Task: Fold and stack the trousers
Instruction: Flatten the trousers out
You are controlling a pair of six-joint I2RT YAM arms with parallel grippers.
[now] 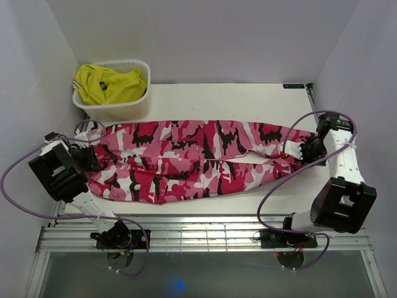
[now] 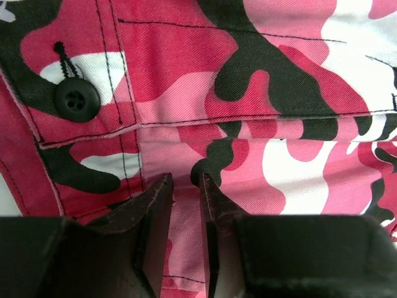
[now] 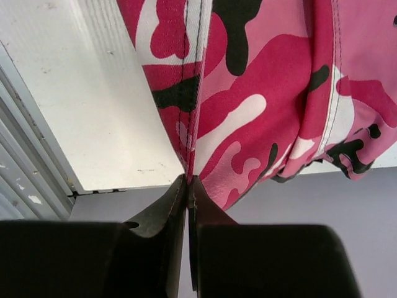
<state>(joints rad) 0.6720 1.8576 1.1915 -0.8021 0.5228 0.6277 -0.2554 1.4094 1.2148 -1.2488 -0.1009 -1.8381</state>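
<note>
The pink, white, dark red and black camouflage trousers [image 1: 186, 158] lie stretched across the table, waist at the left and leg ends at the right. My left gripper [image 1: 93, 156] is at the waist. In the left wrist view its jaws [image 2: 184, 180] stand a narrow gap apart with pink fabric [image 2: 279, 93] between them, near a black button [image 2: 75, 99]. My right gripper [image 1: 296, 151] is at the leg ends. In the right wrist view it [image 3: 188, 180] is shut on a stitched edge of the trousers [image 3: 248, 93].
A white basket [image 1: 115, 110] with a plain yellow garment [image 1: 108, 84] stands at the back left of the white table [image 1: 217, 99]. White walls close in on both sides. A slatted metal rail [image 1: 205, 233] runs along the near edge.
</note>
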